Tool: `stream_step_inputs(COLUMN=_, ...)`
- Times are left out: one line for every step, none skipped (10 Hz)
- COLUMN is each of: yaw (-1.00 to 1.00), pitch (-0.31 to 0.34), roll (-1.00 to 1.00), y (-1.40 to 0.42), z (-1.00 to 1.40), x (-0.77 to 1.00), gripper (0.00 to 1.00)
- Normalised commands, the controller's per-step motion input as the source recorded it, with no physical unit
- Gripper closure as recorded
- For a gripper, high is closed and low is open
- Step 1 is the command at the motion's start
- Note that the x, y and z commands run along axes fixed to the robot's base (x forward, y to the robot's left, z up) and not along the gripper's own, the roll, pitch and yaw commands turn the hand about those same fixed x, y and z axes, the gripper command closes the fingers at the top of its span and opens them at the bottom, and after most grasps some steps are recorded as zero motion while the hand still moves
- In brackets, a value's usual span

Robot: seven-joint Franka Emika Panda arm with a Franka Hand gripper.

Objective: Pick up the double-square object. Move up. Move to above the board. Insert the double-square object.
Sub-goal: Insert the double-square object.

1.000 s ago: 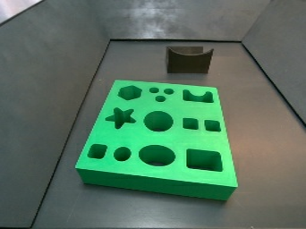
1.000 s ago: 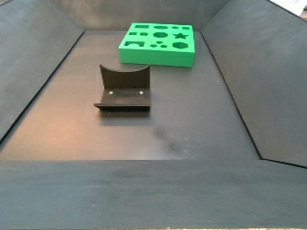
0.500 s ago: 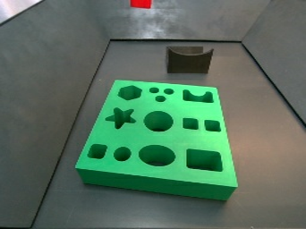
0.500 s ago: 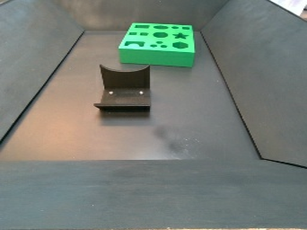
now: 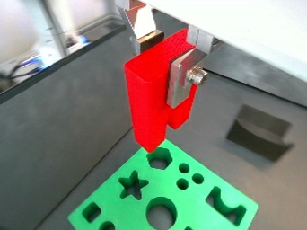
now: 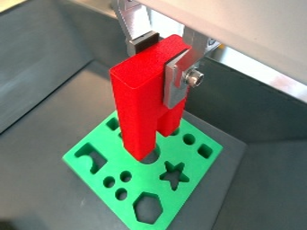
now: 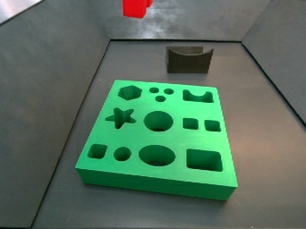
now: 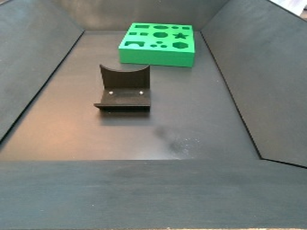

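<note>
The gripper (image 5: 166, 59) hangs high over the board (image 6: 120, 148) — carrying height, judging by the gap, so the prongs clear the slab before descent; its jaws are clamped on the double-square object (image 5: 155, 94), silver fingers (image 6: 178, 75) pressing its upper sides; the fixture (image 8: 124, 88) stands empty, nearer in a side view.

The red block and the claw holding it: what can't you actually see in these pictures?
- Gripper: in both wrist views only its fingers show, clamped on the red block; the frame edge cuts off everything above.
- In a side view, only the red block's lower end shows at the top edge; the gripper is out of frame.
- The green board: the block hides part of it in both wrist views.
</note>
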Motion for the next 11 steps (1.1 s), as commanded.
stream_step_inputs(yaw=-0.97, pitch=0.000, roll=0.00, y=-0.17, z=0.00, x=0.00, gripper=1.00)
stream_step_inputs(yaw=-0.91, pitch=0.000, roll=0.00, y=-0.18, z=0.00, x=0.08, gripper=1.00)
stream_step_inputs(yaw=-0.61, pitch=0.000, roll=0.00, y=-0.25, z=0.00, x=0.41, gripper=1.00)
stream_step_inputs(yaw=-0.52, pitch=0.000, roll=-0.01, y=-0.29, z=-0.02, x=0.49, gripper=1.00)
stream_step_inputs(yaw=-0.64, pitch=0.000, roll=-0.03, y=-0.27, z=0.00, x=0.36, gripper=1.00)
stream_step_inputs(yaw=-0.87, pitch=0.001, roll=-0.01, y=-0.24, z=-0.01, x=0.10, gripper=1.00)
stream_step_inputs(yaw=-0.96, pitch=0.000, roll=0.00, y=-0.20, z=-0.07, x=0.02, gripper=1.00)
stream_step_inputs(yaw=-0.98, pitch=0.000, roll=0.00, y=-0.18, z=-0.11, x=0.01, gripper=1.00)
stream_step_inputs(yaw=-0.99, pitch=0.000, roll=0.00, y=-0.15, z=-0.09, x=0.01, gripper=1.00)
stream_step_inputs(yaw=-0.41, pitch=0.007, roll=0.01, y=-0.05, z=0.00, x=0.36, gripper=1.00)
stream_step_inputs(yaw=-0.03, pitch=0.016, roll=0.05, y=0.00, z=0.00, x=0.04, gripper=1.00)
